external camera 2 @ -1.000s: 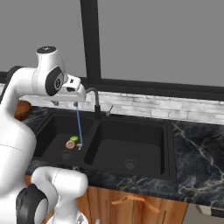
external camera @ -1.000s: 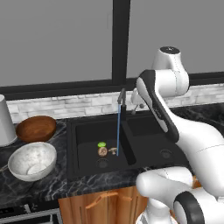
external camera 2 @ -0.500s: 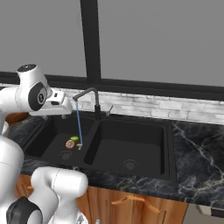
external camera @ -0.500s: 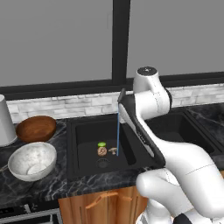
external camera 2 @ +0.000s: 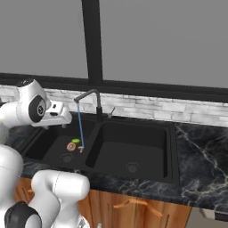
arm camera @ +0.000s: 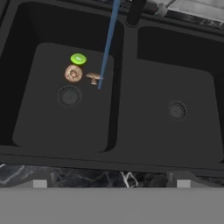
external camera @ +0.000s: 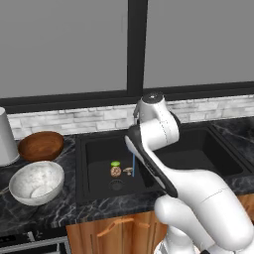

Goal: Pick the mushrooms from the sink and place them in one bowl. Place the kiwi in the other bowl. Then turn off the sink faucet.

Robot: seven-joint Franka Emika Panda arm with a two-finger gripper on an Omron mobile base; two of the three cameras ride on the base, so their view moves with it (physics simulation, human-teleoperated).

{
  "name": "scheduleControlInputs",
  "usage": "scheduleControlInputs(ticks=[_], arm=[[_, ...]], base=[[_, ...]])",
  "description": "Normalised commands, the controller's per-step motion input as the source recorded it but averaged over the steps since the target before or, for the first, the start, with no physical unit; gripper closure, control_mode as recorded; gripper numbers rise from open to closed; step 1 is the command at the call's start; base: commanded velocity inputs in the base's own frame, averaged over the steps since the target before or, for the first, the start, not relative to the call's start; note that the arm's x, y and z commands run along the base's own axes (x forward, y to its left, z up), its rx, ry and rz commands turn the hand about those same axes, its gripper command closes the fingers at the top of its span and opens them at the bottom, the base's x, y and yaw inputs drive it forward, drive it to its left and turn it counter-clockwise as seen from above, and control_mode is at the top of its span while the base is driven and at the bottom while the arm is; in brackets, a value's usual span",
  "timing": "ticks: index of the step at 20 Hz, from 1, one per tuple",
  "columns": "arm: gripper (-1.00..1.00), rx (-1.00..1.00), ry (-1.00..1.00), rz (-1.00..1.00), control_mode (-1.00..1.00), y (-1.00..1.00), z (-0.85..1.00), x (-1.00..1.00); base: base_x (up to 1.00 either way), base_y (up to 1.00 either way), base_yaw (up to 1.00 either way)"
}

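Observation:
In the left basin of the black sink (arm camera: 131,109) lie the green kiwi (arm camera: 78,58), a round tan mushroom (arm camera: 73,73) and a smaller stemmed mushroom (arm camera: 93,78), close to the drain. Water runs in a blue stream from the dark faucet (external camera 2: 91,99) and lands beside them. My gripper (arm camera: 111,184) hangs high over the sink's front edge, open and holding nothing; its hand (external camera 2: 60,115) sits above the left basin. The same kiwi (external camera: 115,163) and mushrooms (external camera: 116,171) show left of my arm. The white speckled bowl (external camera: 37,181) and brown wooden bowl (external camera: 41,145) stand left of the sink.
A white canister (external camera: 6,139) stands at the far left behind the bowls. Black marble counter (external camera 2: 200,164) runs around the sink, with a pale brick backsplash and a window behind. The right basin (arm camera: 177,110) holds just its drain. The faucet's thin lever (external camera 2: 111,113) sticks out to the right.
My arm has swung left, from beside the faucet to over the left basin. The jaws spread slightly wider. Kiwi, mushrooms and bowls have not moved, and water still runs.

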Motion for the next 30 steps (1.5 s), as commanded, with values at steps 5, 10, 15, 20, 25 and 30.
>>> scheduleControlInputs(ticks=[5,10,15,20,25,30], arm=[[-1.00,0.00,0.00,-0.03,-1.00,0.12,-0.24,0.41],[-1.00,0.00,0.00,-0.03,-1.00,0.10,-0.38,0.25],[-1.00,0.00,0.00,-0.03,-1.00,0.04,-0.46,0.19],[-1.00,0.00,0.00,-0.03,-1.00,0.09,-0.54,0.15],[-1.00,0.00,0.00,-0.01,-1.00,0.05,-0.38,0.05],[-1.00,0.00,0.00,-0.01,-1.00,0.18,-0.33,0.20]], base=[[0.00,0.00,0.00],[0.00,0.00,0.00],[0.00,0.00,0.00],[0.00,0.00,0.00],[0.00,0.00,0.00],[0.00,0.00,0.00]])
